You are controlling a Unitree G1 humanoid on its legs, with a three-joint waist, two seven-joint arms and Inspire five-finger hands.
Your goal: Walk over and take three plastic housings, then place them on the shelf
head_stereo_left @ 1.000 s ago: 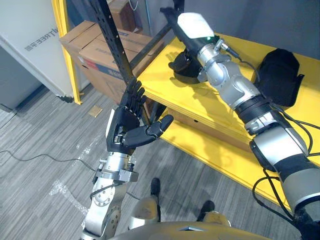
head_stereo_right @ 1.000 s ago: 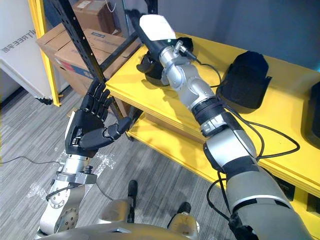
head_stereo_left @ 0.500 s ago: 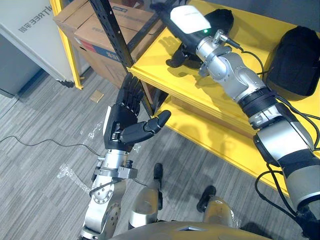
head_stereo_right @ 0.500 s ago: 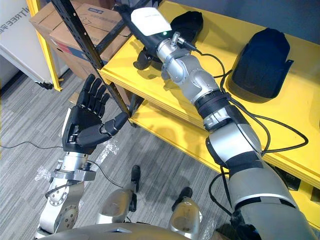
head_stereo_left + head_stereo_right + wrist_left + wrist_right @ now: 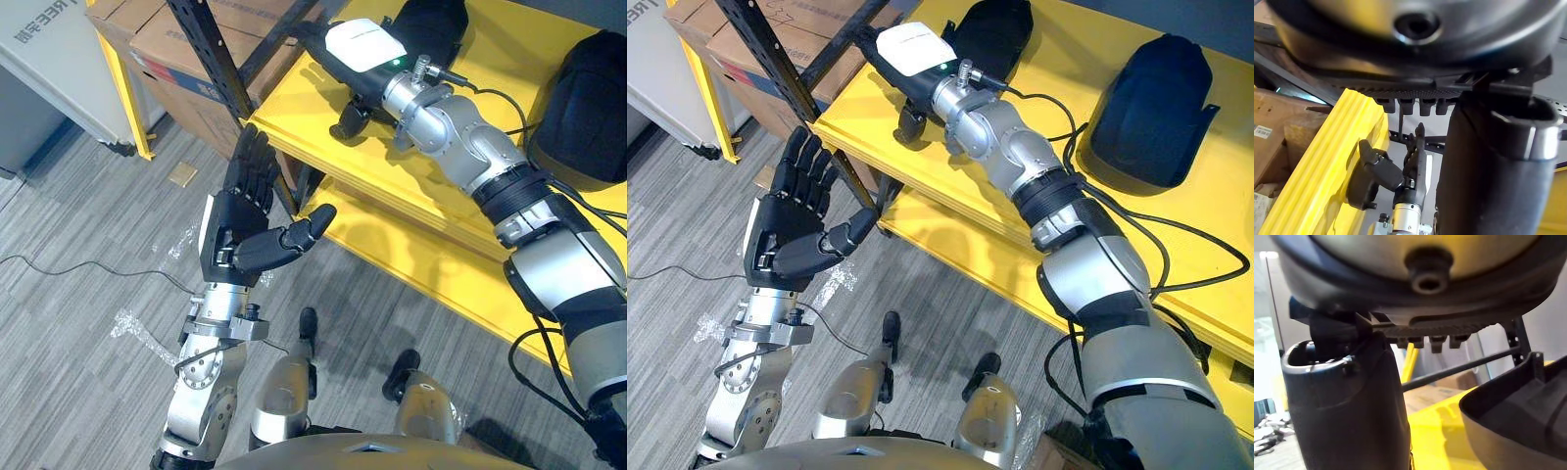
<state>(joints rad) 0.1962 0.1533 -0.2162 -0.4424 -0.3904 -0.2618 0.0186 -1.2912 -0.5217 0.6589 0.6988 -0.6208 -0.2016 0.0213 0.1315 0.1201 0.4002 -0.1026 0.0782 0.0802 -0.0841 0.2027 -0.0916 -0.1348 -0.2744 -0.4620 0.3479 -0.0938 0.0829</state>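
Yellow shelf (image 5: 1083,54), top board, left housing (image 5: 994,34) and right housing (image 5: 1156,98) lay well apart, bare board between them, right hand (image 5: 358,59) over the board's corner by the left housing, fingers straight, holding nothing, left hand (image 5: 240,235) spread wide over the grey floor (image 5: 88,294), near the black upright (image 5: 208,59).

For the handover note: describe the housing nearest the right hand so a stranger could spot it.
Find the yellow shelf, upper board. Two black plastic housings lie on it; the wanted housing sits at the end by the black post, beside the open right hand. The other housing lies farther along, clear of the hand.
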